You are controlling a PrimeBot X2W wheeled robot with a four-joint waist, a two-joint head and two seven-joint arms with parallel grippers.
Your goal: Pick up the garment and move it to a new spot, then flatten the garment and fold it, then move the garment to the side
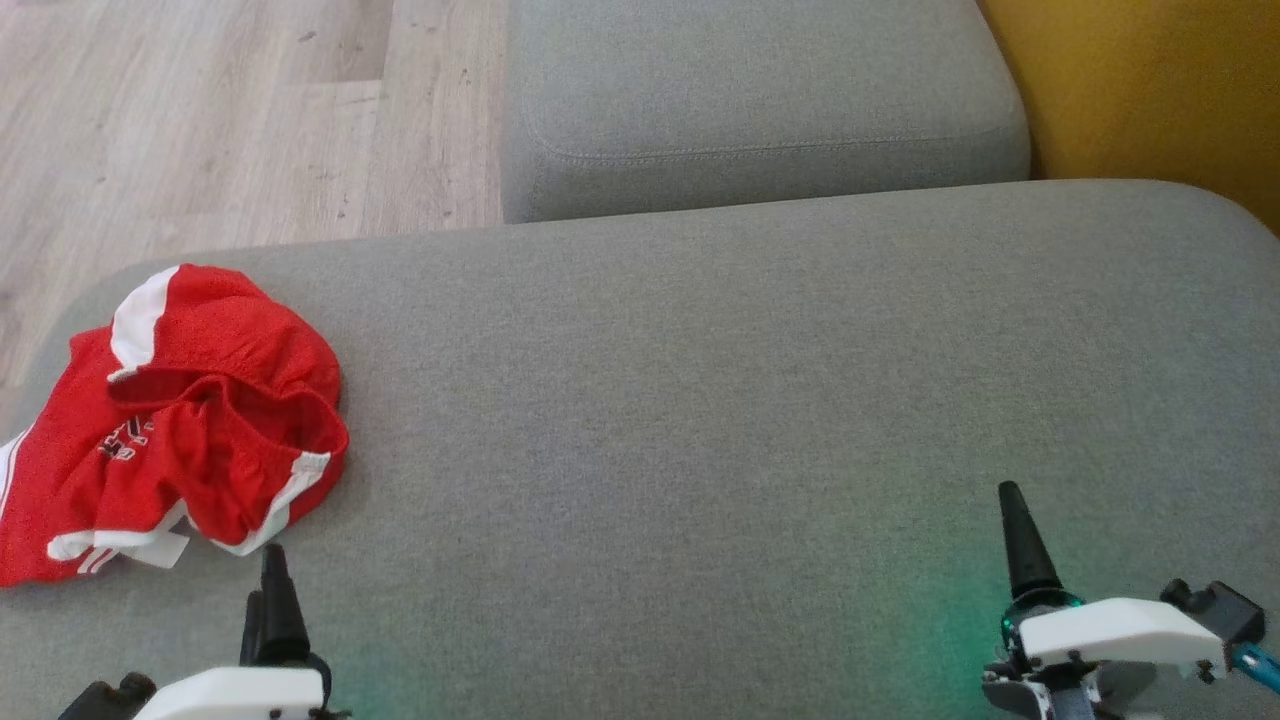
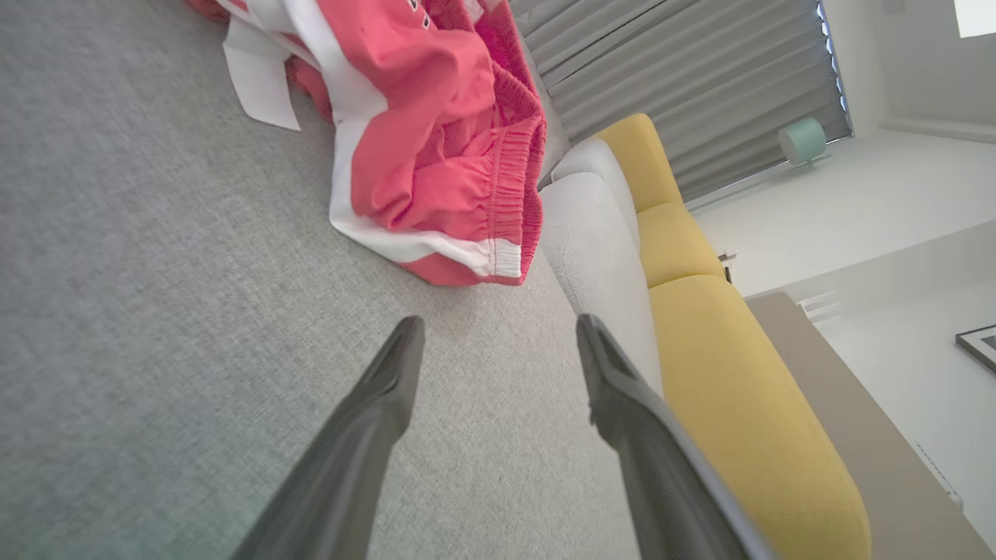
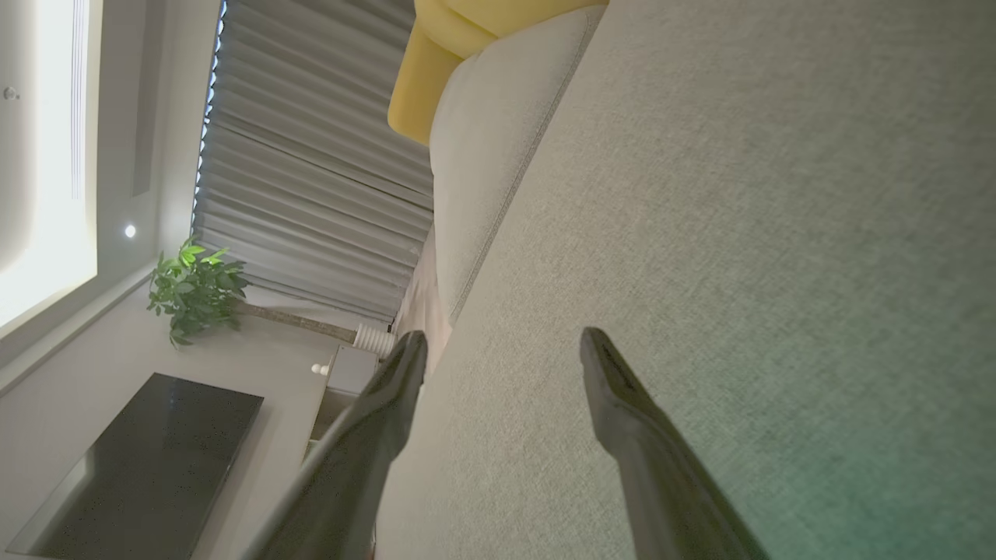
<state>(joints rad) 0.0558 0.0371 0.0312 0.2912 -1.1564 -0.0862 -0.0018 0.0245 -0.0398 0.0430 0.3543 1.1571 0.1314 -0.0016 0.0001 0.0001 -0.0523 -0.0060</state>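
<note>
A crumpled pair of red shorts with white stripes (image 1: 180, 420) lies at the left end of the grey sofa cushion (image 1: 700, 400). In the left wrist view the red shorts (image 2: 436, 140) lie just beyond my fingertips, elastic waistband showing. My left gripper (image 1: 272, 562) hovers low right below the garment's near edge, open and empty; the left gripper (image 2: 498, 327) shows its two fingers spread apart. At the lower right my right gripper (image 1: 1012, 500) hangs over bare cushion, far from the shorts; the right gripper (image 3: 502, 338) is open with nothing in it.
A second grey cushion (image 1: 760, 100) sits behind, with yellow upholstery (image 1: 1150, 90) at the upper right. Wooden floor (image 1: 220, 120) lies beyond the sofa's left edge. A plant (image 3: 191, 292) and a dark TV screen show past the right gripper.
</note>
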